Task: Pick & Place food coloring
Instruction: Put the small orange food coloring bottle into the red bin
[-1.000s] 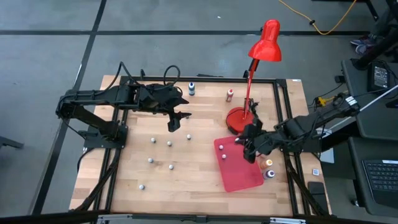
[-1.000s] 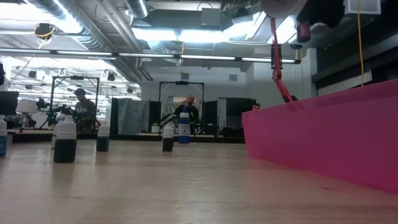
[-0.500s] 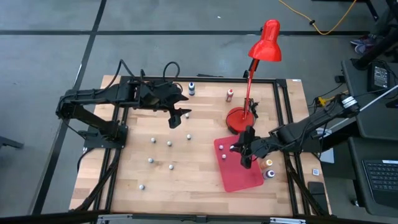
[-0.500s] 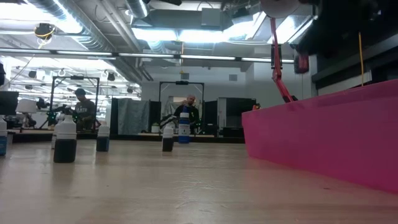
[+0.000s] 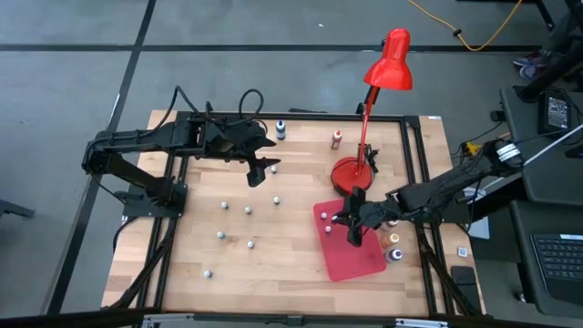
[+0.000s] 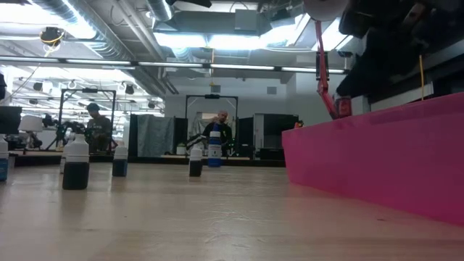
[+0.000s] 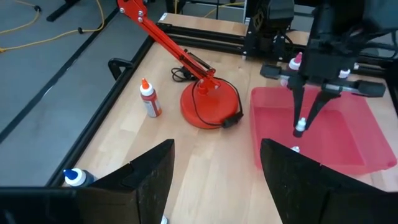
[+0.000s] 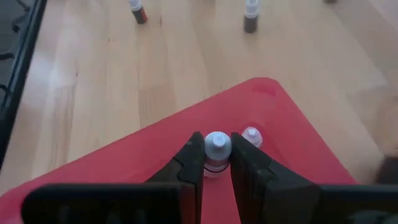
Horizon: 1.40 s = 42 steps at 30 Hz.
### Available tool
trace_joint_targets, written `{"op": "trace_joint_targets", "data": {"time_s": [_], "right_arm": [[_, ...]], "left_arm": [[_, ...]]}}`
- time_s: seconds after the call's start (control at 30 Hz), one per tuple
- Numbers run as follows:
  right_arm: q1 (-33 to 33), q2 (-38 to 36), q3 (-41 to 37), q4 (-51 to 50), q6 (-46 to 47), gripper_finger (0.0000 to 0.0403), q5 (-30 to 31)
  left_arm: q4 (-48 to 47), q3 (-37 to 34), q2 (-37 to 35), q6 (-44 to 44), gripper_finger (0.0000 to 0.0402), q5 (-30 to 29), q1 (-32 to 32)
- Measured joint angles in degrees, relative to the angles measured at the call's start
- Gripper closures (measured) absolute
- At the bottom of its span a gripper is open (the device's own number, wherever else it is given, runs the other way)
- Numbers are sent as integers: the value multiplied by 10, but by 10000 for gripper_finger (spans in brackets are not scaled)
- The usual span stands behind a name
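- Right end effector hangs over the red mat, right of centre in the high view, its fingers clamped on a small white-capped bottle.
- A second bottle stands on the mat just beside it.
- Left end effector, upper left of centre, hovers above the tabletop, fingers spread and holding nothing.
- Loose bottles dot the centre-left tabletop.
- A red lamp stands upper right.

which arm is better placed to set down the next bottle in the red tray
Right. Its pincer is over the red tray, closed on a small bottle, beside one already there. The left pincer hovers open and empty, far from the tray.
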Motion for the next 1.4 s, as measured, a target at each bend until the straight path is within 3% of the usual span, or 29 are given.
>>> {"op": "trace_joint_targets", "data": {"time_s": [0.77, 1.4], "right_arm": [[-13, 88, 0, 67, -95, 344, -18], [-35, 93, -25, 108, -130, 344, -23]], "left_arm": [[-7, 0, 0, 4, 169, 17, 0], [-9, 0, 0, 6, 169, 30, 0]]}}
